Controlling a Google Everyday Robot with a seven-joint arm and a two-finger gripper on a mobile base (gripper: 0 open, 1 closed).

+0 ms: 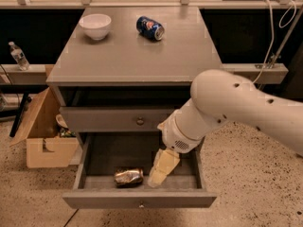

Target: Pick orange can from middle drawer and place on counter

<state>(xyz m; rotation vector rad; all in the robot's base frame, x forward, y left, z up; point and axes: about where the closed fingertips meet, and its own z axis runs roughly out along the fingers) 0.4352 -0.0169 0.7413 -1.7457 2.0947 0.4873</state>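
Middle drawer is pulled out below the closed upper drawer front. We note the orange can lying on its side on the drawer floor, near the front wall, slightly left of centre. The gripper is inside the drawer, pointing down, its tip just right of the can. It is open, but we cannot tell whether it touches the can. On the counter, a white bowl sits at the back-left corner, with a blue can on its side near the back edge.
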